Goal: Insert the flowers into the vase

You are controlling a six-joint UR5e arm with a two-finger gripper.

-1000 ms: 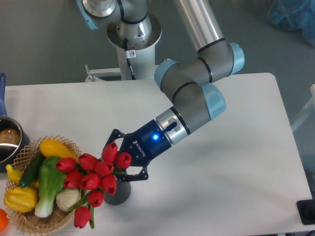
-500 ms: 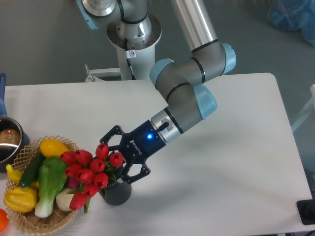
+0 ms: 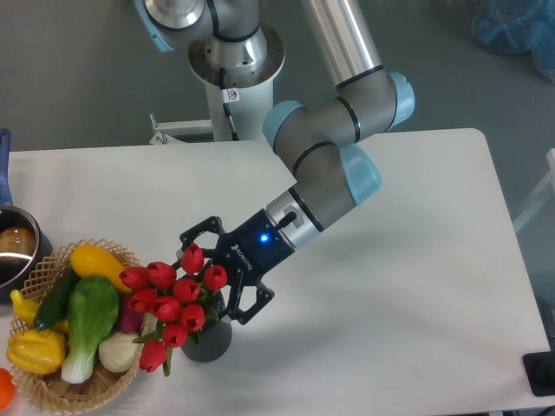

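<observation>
- Holding position near the front-left part of the table (image 3: 416, 260): the gripper (image 3: 212, 277) sits just behind and above the vase (image 3: 206, 340), wrist angled down toward the front-left corner.
- Jaws: the two black fingers (image 3: 246, 305) are spread wide, one toward the back edge and one toward the front edge. The tulip heads hide the gap between them, so I cannot tell for certain whether anything is pinched; with fingers this far apart, I judge the stems are not clamped.
- Flowers (image 3: 173, 299): red heads bunch directly over the vase mouth and lean toward the left edge, overhanging the basket (image 3: 52, 394). Lowest bloom hangs just left of the vase wall. Stems are mostly hidden; a few green bits show among the heads.
- Reason for the lean, as a judgement: the bunch is longer than the vase, so once the stems rest inside, the heavy heads tip outward over the rim.
- Vase: upright, dark, ribbed, near the front edge and just right of the basket; only its lower wall shows below the blooms.
- Basket of toy vegetables (image 3: 87, 321) at the front-left corner, pot (image 3: 13, 251) at the left edge; neither is touched by the arm.
- Risk noted: the leaning bunch may tip the light vase or catch on the fingers.
</observation>
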